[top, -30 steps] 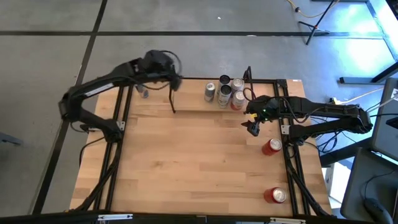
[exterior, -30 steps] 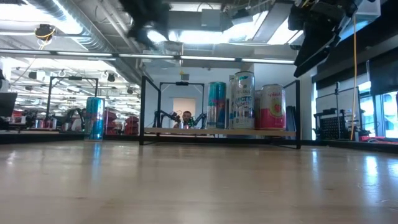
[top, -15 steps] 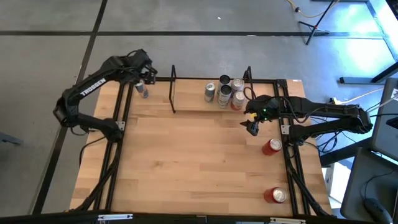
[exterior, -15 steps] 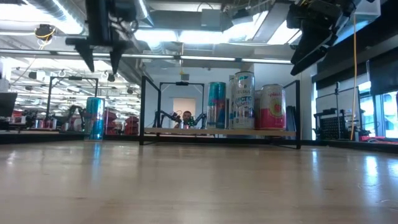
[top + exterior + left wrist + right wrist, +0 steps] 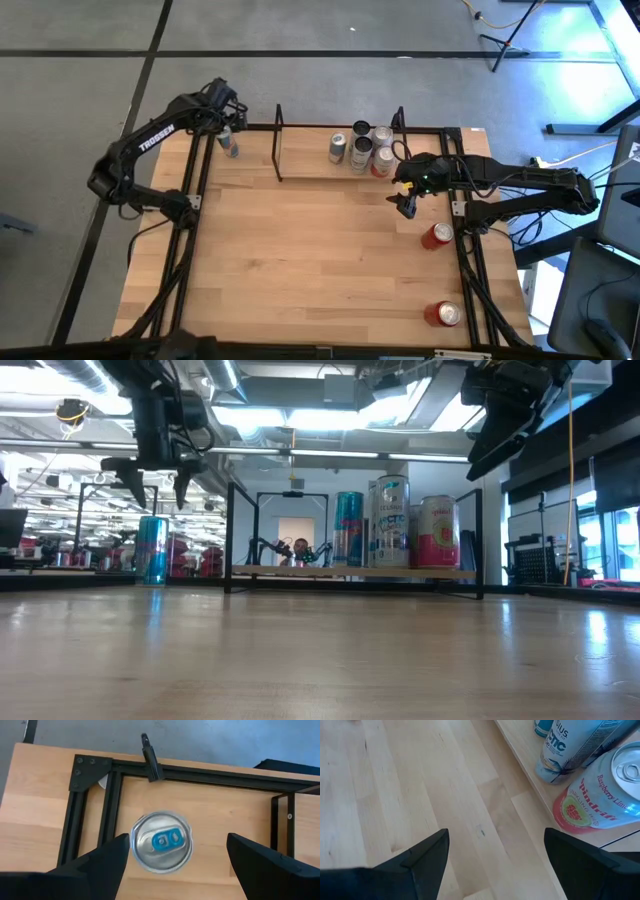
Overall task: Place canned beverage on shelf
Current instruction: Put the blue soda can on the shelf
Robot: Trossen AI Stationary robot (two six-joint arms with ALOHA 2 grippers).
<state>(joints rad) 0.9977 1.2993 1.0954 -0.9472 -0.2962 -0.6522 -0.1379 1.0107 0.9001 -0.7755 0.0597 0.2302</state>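
Note:
A blue can (image 5: 232, 148) stands upright on the tabletop at the far left, outside the shelf; its silver top shows in the left wrist view (image 5: 161, 840) and its side in the low view (image 5: 152, 550). My left gripper (image 5: 155, 478) hangs open just above it, fingers pointing down, one on either side, touching nothing. The shelf (image 5: 305, 170), a light plank with a black wire frame at each end, lies along the far edge and bears several cans (image 5: 361, 152). My right gripper (image 5: 407, 205) is open and empty near the shelf's right end, beside a pink can (image 5: 590, 795).
Two red cans stand at the table's right edge, one mid-way (image 5: 437, 236) and one near the front (image 5: 443, 314). Black rails (image 5: 107, 815) run beside the blue can. The shelf's left part (image 5: 290, 571) shows bare plank.
My left gripper has swung from over the shelf's left frame toward the table's left edge and come down over the blue can, staying open. The blue can has not moved.

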